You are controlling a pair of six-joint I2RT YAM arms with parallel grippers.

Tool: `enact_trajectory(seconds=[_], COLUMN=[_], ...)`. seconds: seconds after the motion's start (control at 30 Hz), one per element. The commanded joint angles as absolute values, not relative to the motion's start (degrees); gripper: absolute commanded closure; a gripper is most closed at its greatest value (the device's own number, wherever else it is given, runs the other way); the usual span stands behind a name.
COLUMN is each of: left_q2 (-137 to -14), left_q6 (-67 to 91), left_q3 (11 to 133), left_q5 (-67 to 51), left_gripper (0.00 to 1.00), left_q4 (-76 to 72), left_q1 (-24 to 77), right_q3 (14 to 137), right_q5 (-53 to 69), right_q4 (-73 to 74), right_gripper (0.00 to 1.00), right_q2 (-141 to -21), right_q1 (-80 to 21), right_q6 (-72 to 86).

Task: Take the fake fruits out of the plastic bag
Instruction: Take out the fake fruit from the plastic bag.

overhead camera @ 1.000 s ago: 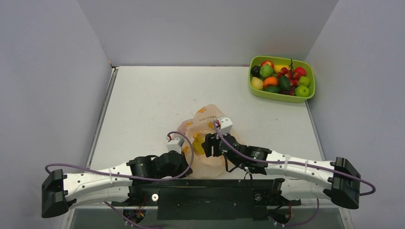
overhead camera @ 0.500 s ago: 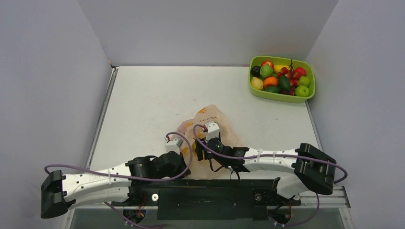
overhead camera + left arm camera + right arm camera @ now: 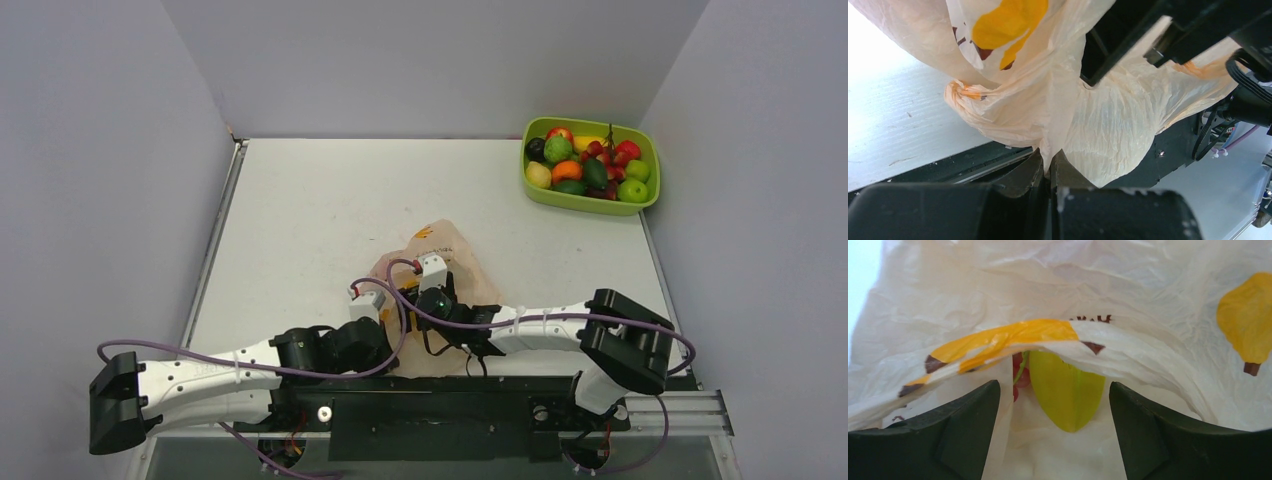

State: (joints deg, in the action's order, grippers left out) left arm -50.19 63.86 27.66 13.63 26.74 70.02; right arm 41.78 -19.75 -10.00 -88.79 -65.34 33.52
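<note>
The peach-orange plastic bag [image 3: 443, 243] lies crumpled near the table's front edge, between my two arms. My left gripper [image 3: 1049, 167] is shut on a pinched fold of the bag [image 3: 1058, 100] at its near side. My right gripper [image 3: 1053, 390] is open at the bag's mouth, its jaws wide apart and touching no fruit. Just beyond them, under the bag's printed rim, a yellow-green fake fruit [image 3: 1066, 395] lies inside. Small red fruits on a green stem [image 3: 1020, 376] sit to its left. In the top view both grippers are bunched against the bag's near side.
A lime-green tray [image 3: 587, 203] at the back right holds several more toy fruits [image 3: 590, 160]. Grey walls stand on three sides. The black mounting rail [image 3: 440, 400] runs along the front edge under the arms.
My right arm has swung left and folded in, bringing its gripper into the bag's mouth, and its jaws have widened. The bag has hardly changed shape. The left gripper kept its hold.
</note>
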Motion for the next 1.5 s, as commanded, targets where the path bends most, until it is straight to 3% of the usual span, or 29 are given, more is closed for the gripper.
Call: enact_trajectory(seconds=[0.0, 0.27, 0.67, 0.8, 0.97, 1.17, 1.47], left_q2=[-50.4, -49.6, -49.3, -49.3, -49.0, -48.6, -49.4], left_q6=[63.3, 63.4, 63.7, 63.8, 63.9, 64.0, 63.7], left_q3=[30.2, 30.5, 30.9, 30.8, 30.7, 30.7, 30.6], left_q5=[13.4, 13.2, 13.0, 13.1, 13.1, 13.9, 14.2], left_gripper=[1.00, 1.00, 1.00, 1.00, 1.00, 1.00, 1.00], left_q4=[24.5, 25.1, 25.7, 25.5, 25.7, 25.3, 24.2], left_q1=[69.7, 69.8, 69.9, 70.1, 70.2, 70.2, 70.2], right_q3=[44.1, 43.2, 44.0, 43.8, 42.2, 38.4, 32.8], right_q5=[-23.1, -22.2, -17.8, -17.8, -17.6, -16.7, -8.9], right_q4=[-14.2, -17.6, -20.8, -20.1, -17.8, -14.8, -10.6], right_gripper=[0.24, 0.28, 0.49, 0.59, 0.82, 1.00, 1.00], right_q2=[-91.4, -94.4, -98.1, -97.4, -92.4, -84.6, -70.2], right_q1=[-64.7, -62.5, -61.6, -61.6, -62.0, -62.7, -63.3], right_q6=[33.4, 34.0, 33.3, 32.9, 32.9, 33.7, 34.1])
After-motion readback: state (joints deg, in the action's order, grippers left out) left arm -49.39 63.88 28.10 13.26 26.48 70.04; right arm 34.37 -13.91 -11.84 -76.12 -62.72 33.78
